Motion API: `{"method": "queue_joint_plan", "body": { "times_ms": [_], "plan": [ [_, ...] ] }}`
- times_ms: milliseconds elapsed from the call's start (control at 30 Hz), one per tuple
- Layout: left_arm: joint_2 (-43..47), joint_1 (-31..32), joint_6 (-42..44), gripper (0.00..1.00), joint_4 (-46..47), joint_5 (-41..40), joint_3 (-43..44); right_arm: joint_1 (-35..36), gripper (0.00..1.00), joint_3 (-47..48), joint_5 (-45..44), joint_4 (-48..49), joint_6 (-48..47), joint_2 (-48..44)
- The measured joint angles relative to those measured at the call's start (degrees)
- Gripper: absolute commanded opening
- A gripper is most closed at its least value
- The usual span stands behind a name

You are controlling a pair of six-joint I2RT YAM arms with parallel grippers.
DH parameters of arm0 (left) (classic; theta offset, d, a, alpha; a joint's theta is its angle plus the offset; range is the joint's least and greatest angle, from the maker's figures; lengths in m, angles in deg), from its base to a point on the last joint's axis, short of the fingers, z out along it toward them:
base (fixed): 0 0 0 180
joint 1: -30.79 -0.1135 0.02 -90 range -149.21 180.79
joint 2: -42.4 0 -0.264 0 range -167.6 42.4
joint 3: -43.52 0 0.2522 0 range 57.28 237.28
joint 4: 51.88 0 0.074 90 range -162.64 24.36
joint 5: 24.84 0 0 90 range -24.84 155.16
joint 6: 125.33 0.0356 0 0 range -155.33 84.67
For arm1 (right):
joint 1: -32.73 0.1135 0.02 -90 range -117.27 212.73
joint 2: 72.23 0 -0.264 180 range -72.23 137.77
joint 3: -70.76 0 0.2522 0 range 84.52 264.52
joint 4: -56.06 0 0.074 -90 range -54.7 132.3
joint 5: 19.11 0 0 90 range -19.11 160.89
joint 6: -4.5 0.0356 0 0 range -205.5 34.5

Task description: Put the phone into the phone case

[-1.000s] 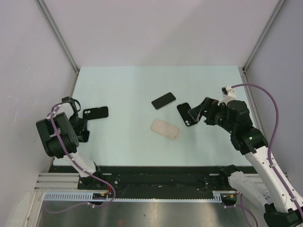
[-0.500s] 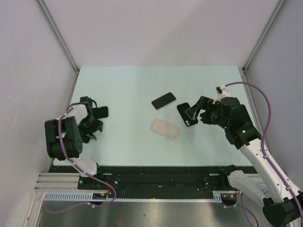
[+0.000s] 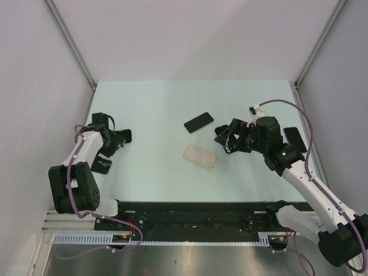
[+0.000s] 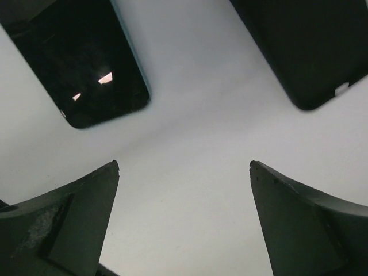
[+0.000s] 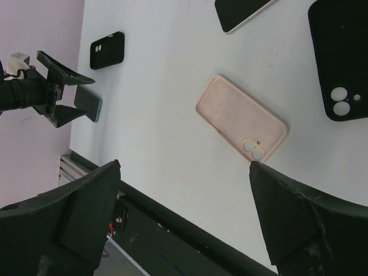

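Flat on the pale table (image 3: 155,103), near its left edge: a teal-edged phone (image 4: 86,57), glossy face up. In the left wrist view, long axis slanting from upper left to lower right, one rounded corner toward the camera, the rest cut off by the frame. Beside it, across a strip of bare table, a left black case (image 4: 310,46), slanting the same way, likewise cut off at the top. From above, partly hidden behind the left gripper (image 4: 184,167).

Left gripper low over the gap between the two, fingers spread wide. Holds nothing, touches neither. Left arm bent up from its base along the table's left edge.

Mid-table: a black phone (image 3: 199,122), long axis from near-left to far-right. Nearer the arms, a pink case (image 5: 241,123), long axis from far-left to near-right, camera holes at the near-right end. Right of both, a right black case (image 5: 339,57), camera holes at its nearer end, cut off by the frame in the right wrist view, largely covered by the right gripper (image 5: 184,164) from above.

Right gripper above the table, fingers wide apart, empty. Right arm stretched forward and inward. Behind that arm a dark flat slab (image 3: 294,138), partly hidden; phone or case, cannot tell.
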Motion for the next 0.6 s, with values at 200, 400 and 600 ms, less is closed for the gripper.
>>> {"method": "queue_joint_plan", "body": {
  "times_ms": [200, 400, 600],
  "plan": [
    [-1.01, -11.23, 0.46, 0.98, 2.01, -0.28, 0.02, 0.00, 0.98, 0.00, 0.44, 2.03, 0.22, -0.09],
    [-3.87, -17.57, 0.90, 0.96, 5.22, 2.29, -2.03, -0.02, 0.98, 0.00, 0.48, 1.99, 0.20, -0.81],
    [-7.26, -18.91, 1.79, 0.95, 6.56, 3.58, -1.99, -0.24, 0.98, 0.00, 0.68, 1.99, -0.39, -1.55]
  ]
}}
